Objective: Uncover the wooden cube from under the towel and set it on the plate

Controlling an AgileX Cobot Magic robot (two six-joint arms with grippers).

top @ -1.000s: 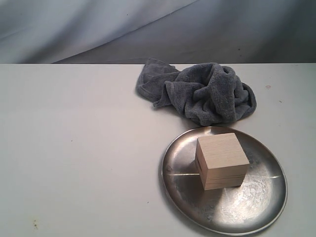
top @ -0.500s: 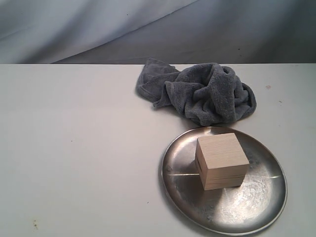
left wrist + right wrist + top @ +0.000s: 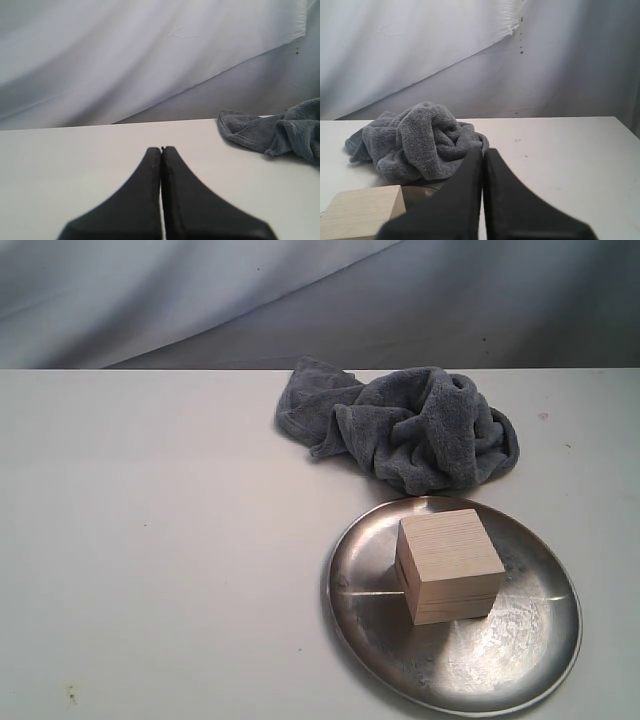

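The wooden cube point(image 3: 449, 565) stands upright on the shiny round plate point(image 3: 520, 640), uncovered, near the plate's middle. The dark grey towel point(image 3: 410, 427) lies crumpled in a heap on the table just behind the plate. Neither gripper shows in the exterior view. In the left wrist view my left gripper point(image 3: 161, 149) is shut on nothing, above bare table, with the towel's edge point(image 3: 270, 131) off to one side. My right gripper point(image 3: 483, 150) is shut and empty too, with the towel point(image 3: 415, 140) beyond it and a corner of the cube point(image 3: 362, 217) beside it.
The white table point(image 3: 150, 540) stretches wide to the left of the plate. A grey-white draped cloth backdrop point(image 3: 250, 300) hangs behind the table's far edge.
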